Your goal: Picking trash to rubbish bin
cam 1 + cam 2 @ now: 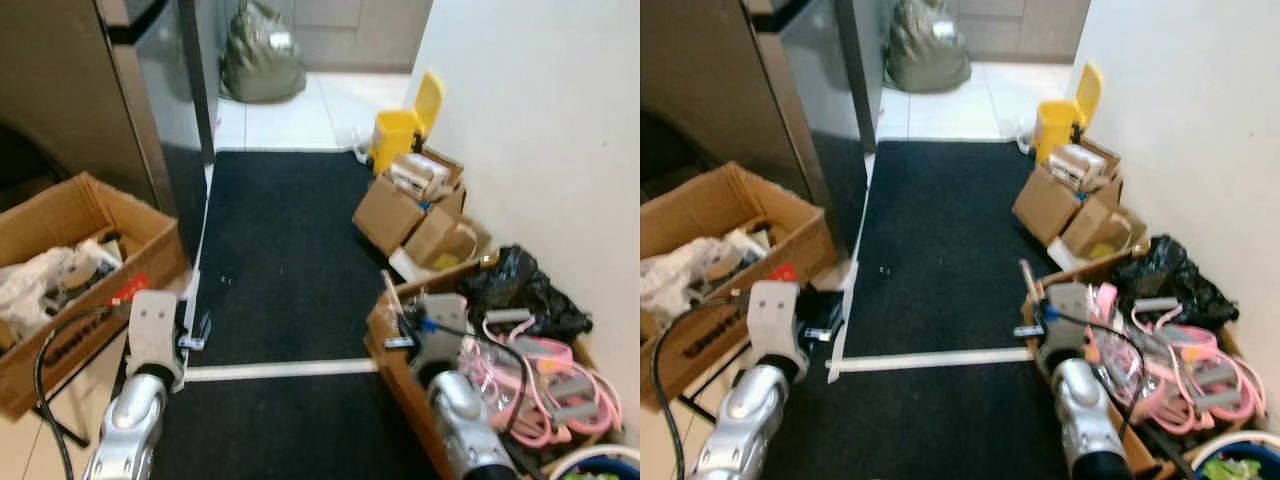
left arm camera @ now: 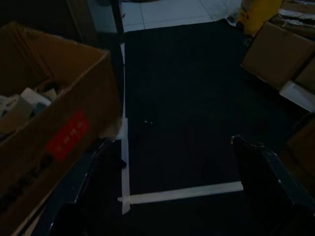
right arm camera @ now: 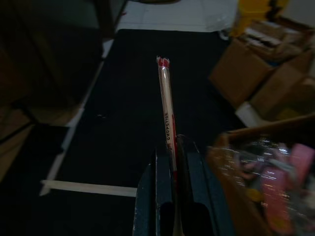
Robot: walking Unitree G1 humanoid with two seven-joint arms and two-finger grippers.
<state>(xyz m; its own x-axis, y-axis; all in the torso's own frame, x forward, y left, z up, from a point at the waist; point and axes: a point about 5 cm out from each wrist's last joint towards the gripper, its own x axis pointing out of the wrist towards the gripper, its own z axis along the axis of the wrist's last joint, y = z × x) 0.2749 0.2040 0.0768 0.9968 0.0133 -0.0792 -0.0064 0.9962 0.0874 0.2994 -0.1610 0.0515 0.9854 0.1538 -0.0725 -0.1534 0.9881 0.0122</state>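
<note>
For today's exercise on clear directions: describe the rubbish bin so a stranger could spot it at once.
Follow the white wall on the right to the far end of the black mat. There, where the white tiles begin, the bin stands beyond a stack of boxes. Unlike those brown boxes, it is bright yellow, with its lid raised.

green sack [image 1: 262, 55]: top cut off | print on chopstick wrapper [image 3: 168, 115]: too small to read
</note>
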